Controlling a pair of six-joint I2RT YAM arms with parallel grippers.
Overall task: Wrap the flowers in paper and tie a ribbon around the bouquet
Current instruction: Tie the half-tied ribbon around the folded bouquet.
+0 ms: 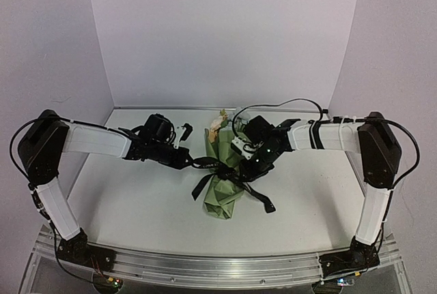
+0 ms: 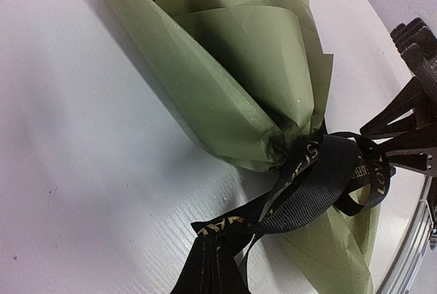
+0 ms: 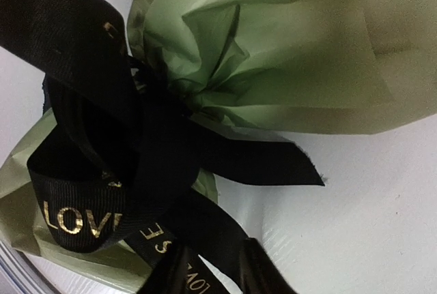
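The bouquet lies mid-table, its sage green paper (image 1: 224, 195) (image 2: 232, 82) (image 3: 287, 41) pinched at a waist. Cream flowers (image 1: 218, 127) show at its far end. The black ribbon (image 1: 220, 170) (image 2: 328, 178) (image 3: 136, 144) with gold lettering is wound round that waist, and its tails trail toward the front. My left gripper (image 1: 194, 162) (image 2: 215, 239) is shut on one ribbon strand, left of the waist. My right gripper (image 1: 249, 171) (image 3: 218, 267) sits right of the waist. Its fingers stand a little apart, with a ribbon strand running between them.
A cut ribbon end (image 3: 300, 171) lies flat on the white table (image 1: 123, 198). The aluminium rail (image 1: 218, 267) runs along the near edge. White walls close in the back and both sides.
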